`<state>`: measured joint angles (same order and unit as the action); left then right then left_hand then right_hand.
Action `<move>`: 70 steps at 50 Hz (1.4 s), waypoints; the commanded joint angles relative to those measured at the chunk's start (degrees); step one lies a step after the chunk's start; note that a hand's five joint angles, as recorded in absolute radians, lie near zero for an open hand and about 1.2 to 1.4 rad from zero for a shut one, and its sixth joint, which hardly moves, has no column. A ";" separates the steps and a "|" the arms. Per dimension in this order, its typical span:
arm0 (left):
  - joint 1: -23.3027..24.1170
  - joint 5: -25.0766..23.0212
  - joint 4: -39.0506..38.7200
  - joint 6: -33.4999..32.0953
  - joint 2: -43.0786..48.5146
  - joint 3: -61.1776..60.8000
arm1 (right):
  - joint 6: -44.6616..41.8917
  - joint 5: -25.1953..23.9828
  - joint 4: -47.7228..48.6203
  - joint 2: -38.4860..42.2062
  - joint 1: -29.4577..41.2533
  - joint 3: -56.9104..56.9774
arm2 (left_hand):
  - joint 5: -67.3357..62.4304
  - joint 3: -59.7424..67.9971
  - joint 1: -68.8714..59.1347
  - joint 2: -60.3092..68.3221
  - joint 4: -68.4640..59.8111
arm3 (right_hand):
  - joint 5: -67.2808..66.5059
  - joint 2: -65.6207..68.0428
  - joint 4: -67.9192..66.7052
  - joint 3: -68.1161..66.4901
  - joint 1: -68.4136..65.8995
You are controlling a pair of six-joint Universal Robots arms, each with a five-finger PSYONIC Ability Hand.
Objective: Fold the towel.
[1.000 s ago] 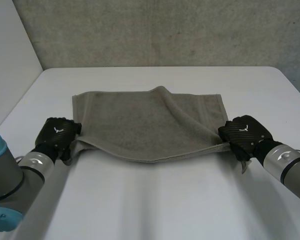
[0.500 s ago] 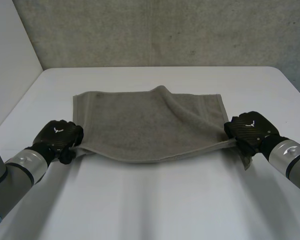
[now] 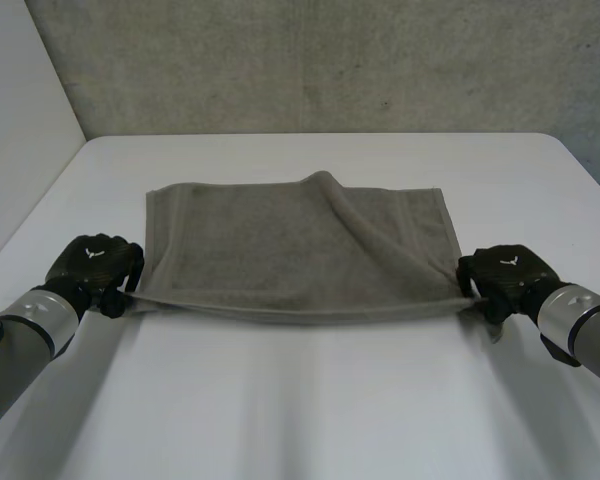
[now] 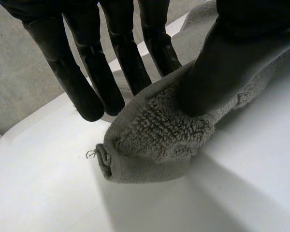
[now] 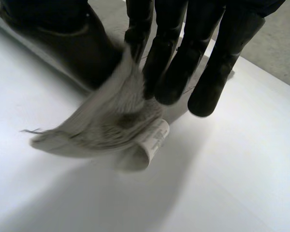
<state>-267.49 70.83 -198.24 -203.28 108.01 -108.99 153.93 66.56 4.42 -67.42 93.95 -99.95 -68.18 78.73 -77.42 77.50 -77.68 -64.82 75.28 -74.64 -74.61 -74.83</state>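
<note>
A grey towel [image 3: 290, 240] lies across the middle of the white table [image 3: 310, 400], with a raised crease running from its far edge toward the near right corner. My left hand [image 3: 95, 265] holds the near left corner. In the left wrist view its thumb [image 4: 227, 63] pins that corner [image 4: 154, 140] while the other fingers [image 4: 87, 77] stay straight. My right hand [image 3: 507, 275] holds the near right corner. In the right wrist view the corner [image 5: 101, 128] with its white label [image 5: 154, 140] hangs pinched between thumb and fingers [image 5: 169, 67]. The near edge is stretched taut between both hands, slightly off the table.
A rough grey wall [image 3: 330, 60] stands behind the table's far edge. A pale panel [image 3: 20, 130] borders the table at the left. Bare table surface spreads between the towel and the front edge.
Both hands have moved apart and toward the front of the table, pulling the towel's near edge straight. The left hand has closed on its corner.
</note>
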 commanded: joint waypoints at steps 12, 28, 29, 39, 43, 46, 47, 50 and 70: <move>0.13 -0.61 4.35 5.27 -22.49 -3.15 | -6.16 -3.97 -18.96 -21.69 -2.79 7.65 | -1.82 1.27 -2.58 2.50 -2.32 | -5.18 4.72 -5.36 -5.39 -5.17; -3.56 -5.62 8.40 -3.70 -20.91 -7.11 | -32.82 -5.56 -42.39 -11.01 -6.76 18.63 | -1.82 1.27 -2.58 2.50 -2.32 | -5.18 4.72 -5.36 -5.39 -5.17; -2.87 -5.36 7.44 -4.83 -17.43 -5.37 | -32.64 -5.04 -41.60 -8.10 -5.98 20.56 | -1.82 1.27 -2.58 2.50 -2.32 | -5.18 4.72 -5.36 -5.39 -5.17; 4.08 0.97 6.11 -3.44 5.37 14.51 | -30.10 1.90 -38.26 9.48 4.30 39.27 | -1.82 1.27 -2.58 2.50 -2.32 | -5.18 4.72 -5.36 -5.39 -5.17; 6.54 6.50 6.20 -2.56 15.00 26.43 | -27.63 3.23 -35.44 15.04 5.37 44.75 | -1.82 1.27 -2.58 2.50 -2.32 | -5.18 4.72 -5.36 -5.39 -5.17; 8.12 8.26 6.11 -1.77 20.37 34.07 | -25.70 4.63 -32.54 20.31 5.63 49.76 | -1.82 1.27 -2.58 2.50 -2.32 | -5.18 4.72 -5.36 -5.39 -5.17; 8.13 8.27 6.11 -1.77 20.40 34.11 | -25.09 5.59 -31.67 22.93 6.16 52.46 | -1.82 1.27 -2.58 2.50 -2.32 | -5.18 4.72 -5.36 -5.39 -5.17; 10.06 8.88 6.02 -1.50 25.41 41.93 | -24.64 7.96 -30.87 27.50 7.47 57.91 | -1.82 1.27 -2.58 2.50 -2.32 | -5.18 4.72 -5.36 -5.39 -5.17; 14.45 12.75 6.72 -1.59 44.74 70.50 | -19.19 16.15 -29.82 42.29 8.09 76.74 | -1.82 1.27 -2.58 2.50 -2.32 | -5.18 4.72 -5.36 -5.39 -5.17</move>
<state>-254.55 83.90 -192.14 -204.88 151.03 -40.16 133.52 81.54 -25.20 -26.35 102.07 -24.80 -68.65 79.21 -77.74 77.94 -77.69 -67.24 76.30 -76.82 -76.83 -76.62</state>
